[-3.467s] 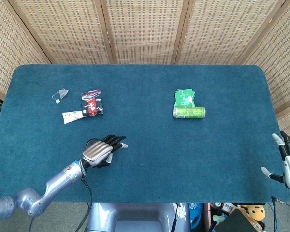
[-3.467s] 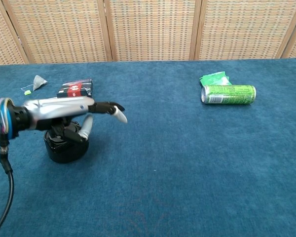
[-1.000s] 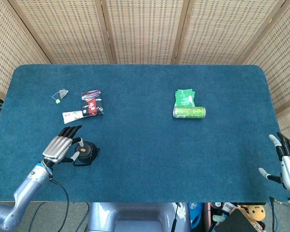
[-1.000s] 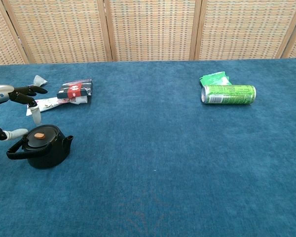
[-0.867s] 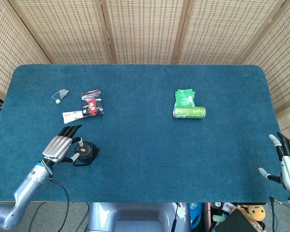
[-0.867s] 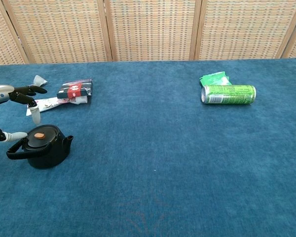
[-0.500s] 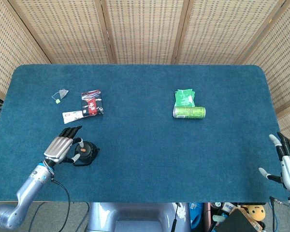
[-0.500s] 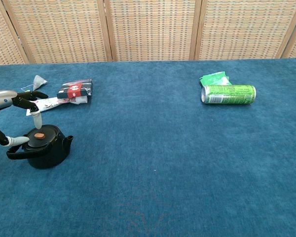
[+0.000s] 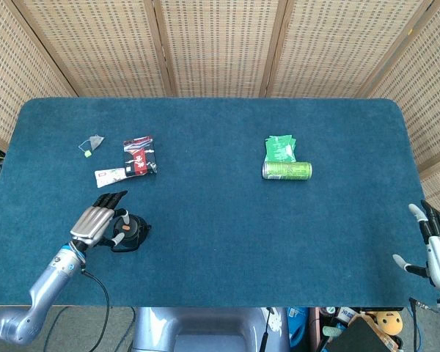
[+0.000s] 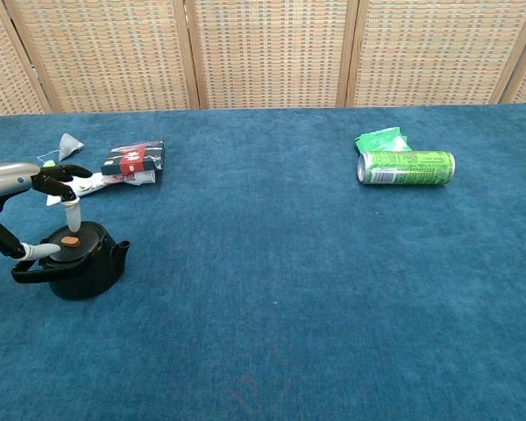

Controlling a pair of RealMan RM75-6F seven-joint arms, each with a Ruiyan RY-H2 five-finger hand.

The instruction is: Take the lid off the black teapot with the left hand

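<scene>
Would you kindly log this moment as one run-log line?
left hand: open, fingertips around lid | lid: on teapot | right hand: open, idle

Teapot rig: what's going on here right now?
The left hand is poised over the black teapot near the table's front left, fingertips around the lid and its orange knob. The lid is not yet lifted; it sits on the pot. The right hand is idle and open at the table's right edge. A green can lies on its side far across the blue table, untouched.
</scene>
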